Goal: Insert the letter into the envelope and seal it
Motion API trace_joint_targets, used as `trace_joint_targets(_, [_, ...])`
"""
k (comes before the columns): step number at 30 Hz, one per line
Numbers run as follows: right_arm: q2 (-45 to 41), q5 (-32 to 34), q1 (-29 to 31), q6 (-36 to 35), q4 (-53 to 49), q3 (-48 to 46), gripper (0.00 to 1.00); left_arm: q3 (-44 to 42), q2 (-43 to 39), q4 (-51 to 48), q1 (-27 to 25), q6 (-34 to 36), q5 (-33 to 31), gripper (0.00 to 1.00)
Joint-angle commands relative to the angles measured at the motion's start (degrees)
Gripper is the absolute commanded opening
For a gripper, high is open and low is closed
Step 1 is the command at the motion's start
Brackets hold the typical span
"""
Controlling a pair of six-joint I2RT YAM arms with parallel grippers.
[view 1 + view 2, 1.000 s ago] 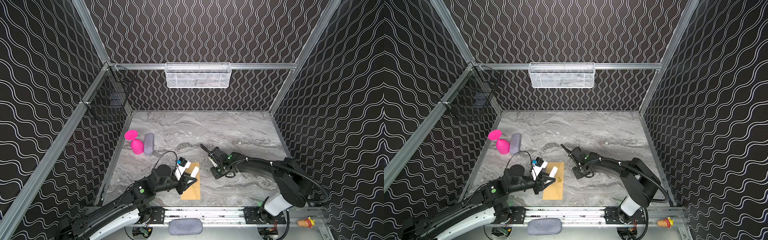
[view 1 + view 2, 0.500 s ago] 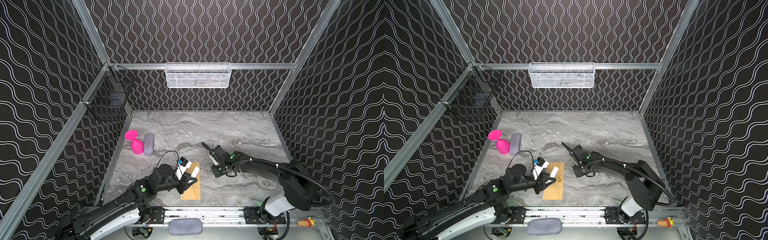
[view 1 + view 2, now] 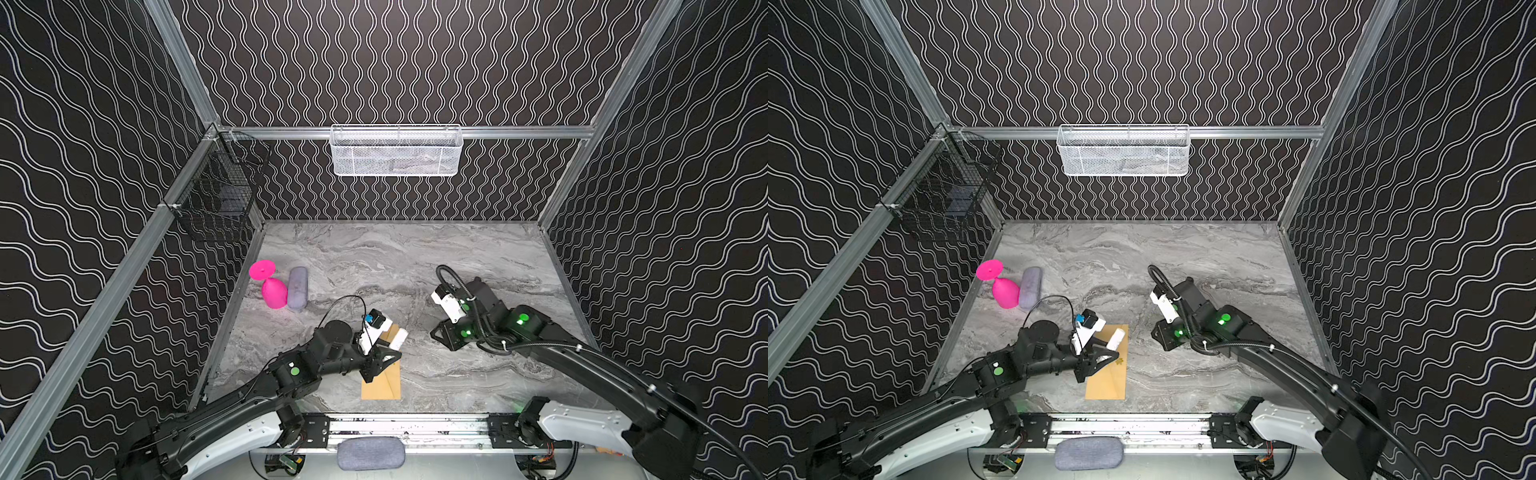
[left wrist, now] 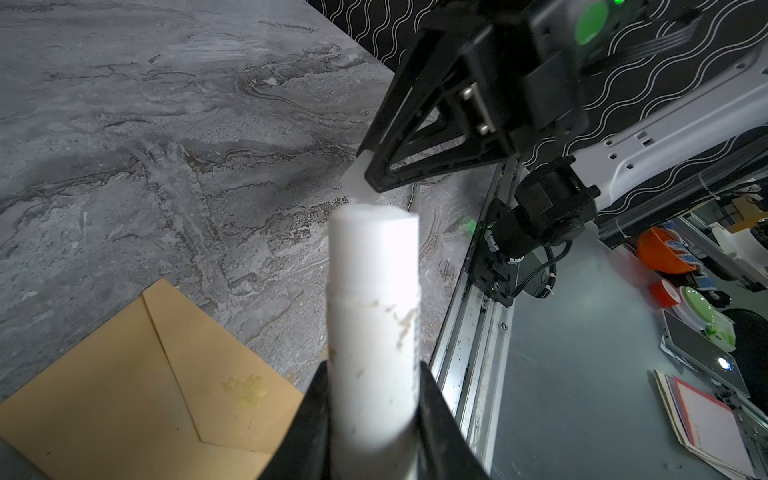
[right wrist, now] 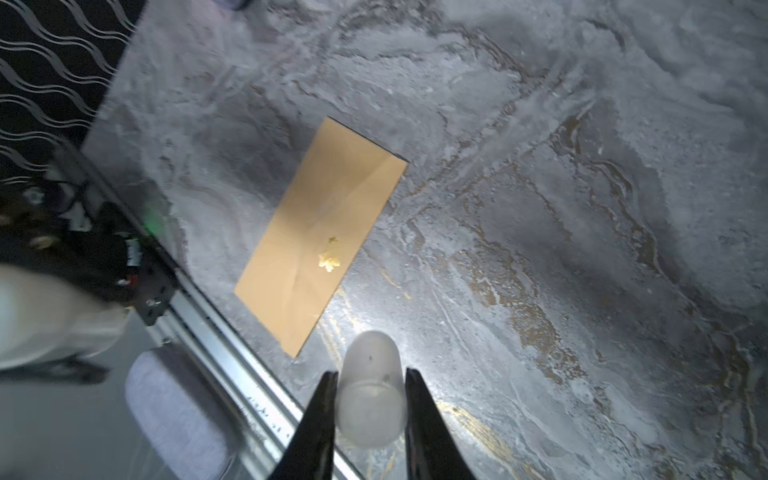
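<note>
Two grips I see: left gripper (image 4: 372,365) clamped on white stick (image 4: 372,291), right gripper (image 5: 370,374) pinching cloudy cap (image 5: 370,353). Envelope (image 3: 382,384) flat on table (image 3: 374,257) at 6 o'clock, flap down, stick over its 12 o'clock end.

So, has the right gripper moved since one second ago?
Yes. In a top view the right gripper, shut on a translucent cap, has gone up, with hardly any move across the table.

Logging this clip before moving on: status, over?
Left hand shut on white stick. Right hand shut on cap. Envelope flat, closed, sticker on; letter not in sight. Nothing lying on it.
</note>
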Motion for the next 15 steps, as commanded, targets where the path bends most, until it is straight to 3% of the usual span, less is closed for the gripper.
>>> trace_joint_targets(1, [-3.7,-5.6,0.0,-1.5,-2.3,0.9,0.23,1.6,1.5,3.6,0.0,2.5,1.5,0.0])
trace_joint_targets(8, [-10.0,-9.8,-0.1,-2.1,-0.8,0.6,0.23,2.9,3.5,4.8,-0.1,4.2,3.6,0.0])
trace_joint_targets(15, [-11.1,-14.4,-0.1,-1.1,4.2,0.8,0.22,3.3,4.0,5.3,-0.4,6.3,5.2,0.0])
